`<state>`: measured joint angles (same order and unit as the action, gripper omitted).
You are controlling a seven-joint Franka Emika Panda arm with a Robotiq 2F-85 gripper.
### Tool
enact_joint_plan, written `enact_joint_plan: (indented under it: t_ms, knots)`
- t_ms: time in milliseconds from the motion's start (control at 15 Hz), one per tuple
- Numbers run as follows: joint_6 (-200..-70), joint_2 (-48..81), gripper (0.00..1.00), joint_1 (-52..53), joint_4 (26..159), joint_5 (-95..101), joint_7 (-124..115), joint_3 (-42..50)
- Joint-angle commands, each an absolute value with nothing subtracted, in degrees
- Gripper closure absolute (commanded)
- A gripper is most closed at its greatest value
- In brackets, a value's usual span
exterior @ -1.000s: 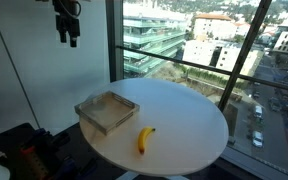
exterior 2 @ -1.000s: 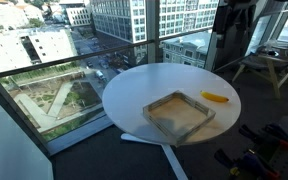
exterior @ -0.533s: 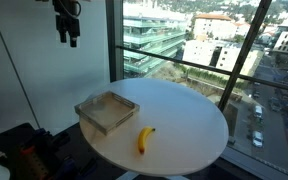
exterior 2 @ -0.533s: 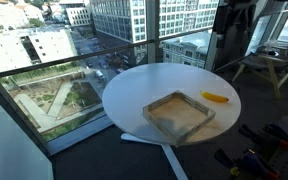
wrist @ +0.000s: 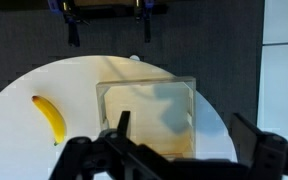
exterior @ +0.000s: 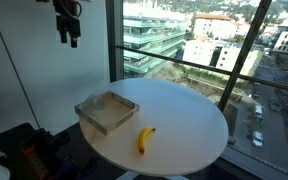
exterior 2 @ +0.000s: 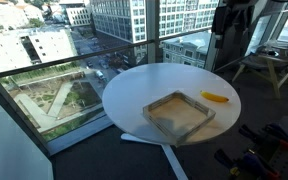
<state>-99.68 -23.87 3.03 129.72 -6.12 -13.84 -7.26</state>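
Observation:
My gripper (exterior: 67, 38) hangs high above the round white table (exterior: 199, 125), well clear of everything, with its fingers apart and nothing between them. In the wrist view the open gripper (wrist: 182, 125) frames a shallow square wooden tray (wrist: 147, 115) far below. The tray also shows in both exterior views (exterior: 106, 110) (exterior 2: 178, 113) and is empty. A yellow banana (exterior: 144, 139) lies on the table beside the tray; it also shows in an exterior view (exterior 2: 215, 98) and at the left in the wrist view (wrist: 51, 117).
Tall windows with dark frames (exterior: 114, 40) stand right behind the table, with a city far below. A wooden stool or table (exterior 2: 269, 66) stands at the back. Dark equipment with cables (exterior: 19, 155) lies on the floor by the table.

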Motion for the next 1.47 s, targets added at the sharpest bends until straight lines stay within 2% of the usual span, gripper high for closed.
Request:
enact_joint_plan:
  t_ms: [0,1400]
  knots:
    - [-102.2,-24.0,0.0,3.1,129.7,-5.6,-13.3,-7.2]
    - [-112.4,-22.1,0.0,-1.1,130.8,-1.8,-11.7,-2.6]
